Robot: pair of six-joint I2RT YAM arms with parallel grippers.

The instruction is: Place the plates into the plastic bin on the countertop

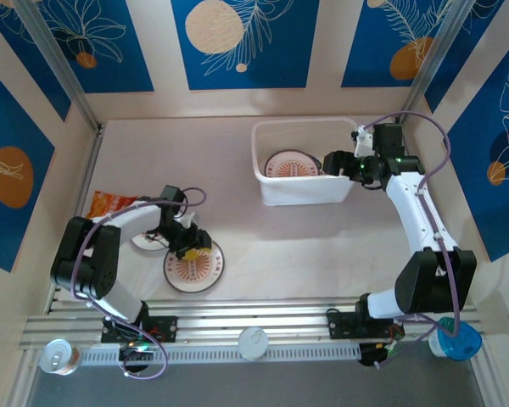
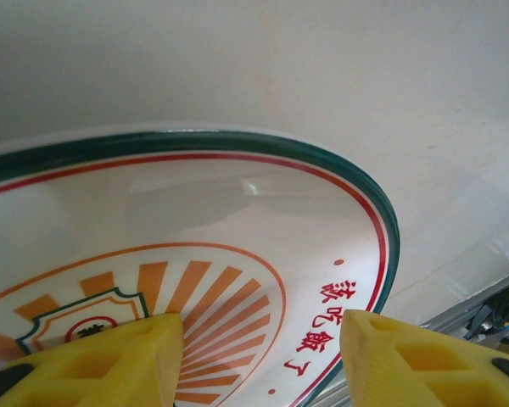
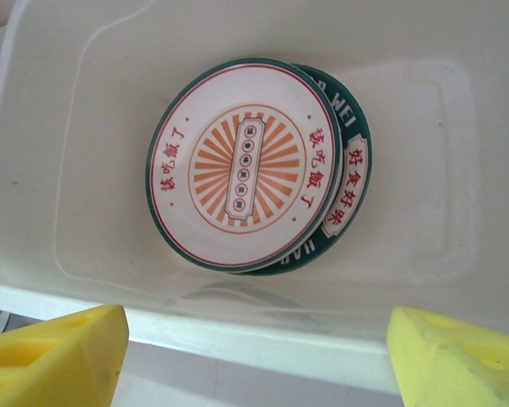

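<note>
A white plate [image 1: 192,265] with an orange sunburst centre and green rim lies on the beige countertop [image 1: 322,246] at the front left. My left gripper [image 1: 187,247] hovers low over it, open, its yellow fingers [image 2: 93,360] either side of the print on the plate [image 2: 237,220]. A second plate [image 1: 147,242] lies partly under the left arm. The white plastic bin [image 1: 304,193] stands at the back right with two stacked plates [image 3: 242,165] inside. My right gripper [image 1: 332,164] is open above the bin's rim [image 3: 263,339], with nothing between its fingers [image 3: 458,360].
An orange snack packet [image 1: 110,203] lies at the left beside the left arm. Along the metal rail [image 1: 254,326] at the front stand a can [image 1: 59,356], a round tin [image 1: 253,342] and a blue cup [image 1: 456,339]. Cream walls close three sides.
</note>
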